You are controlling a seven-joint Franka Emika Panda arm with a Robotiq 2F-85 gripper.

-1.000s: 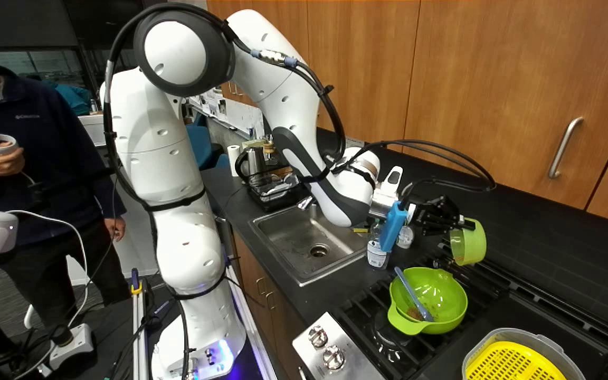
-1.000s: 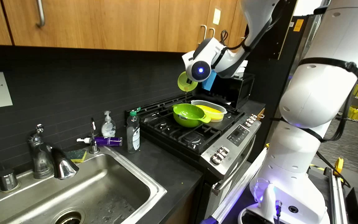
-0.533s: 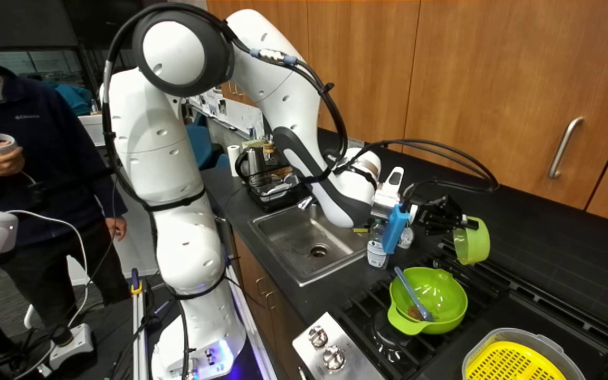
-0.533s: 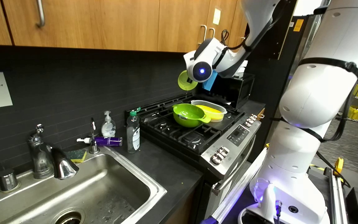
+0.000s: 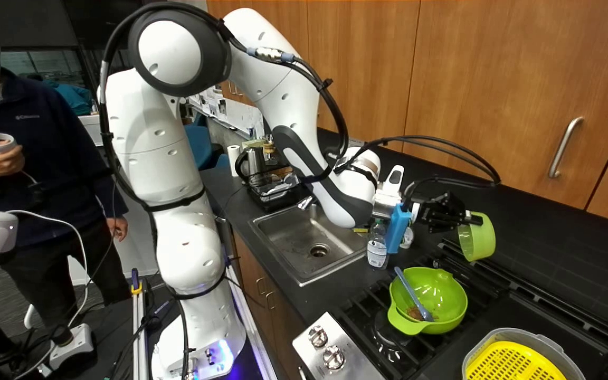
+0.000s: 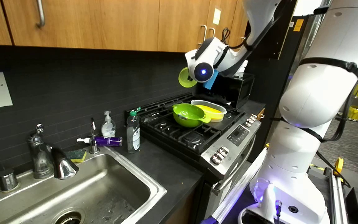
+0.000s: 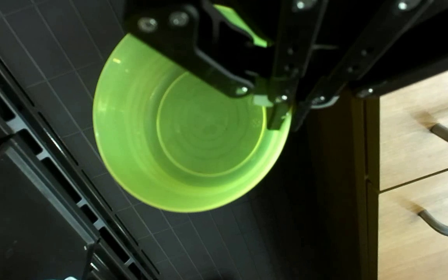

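My gripper is shut on the rim of a translucent green cup. In the wrist view the gripper has one finger inside the cup and one outside its wall. The cup lies on its side in the air, and its inside looks empty. A bright green bowl with a spout and handle stands on the stove below and nearer the front. A blue-grey utensil leans in it beside some brown matter. In an exterior view the cup is partly hidden by the wrist.
A clear container with a yellow strainer stands beside the bowl. The stove adjoins a counter with a soap bottle and a sink. Wooden cabinets hang above. A microwave stands beyond the stove.
The gripper and cup have risen slightly and moved a little towards the back wall. The cup's mouth has turned slightly. A faint trace below the cup earlier no longer shows. The bowl has not moved.
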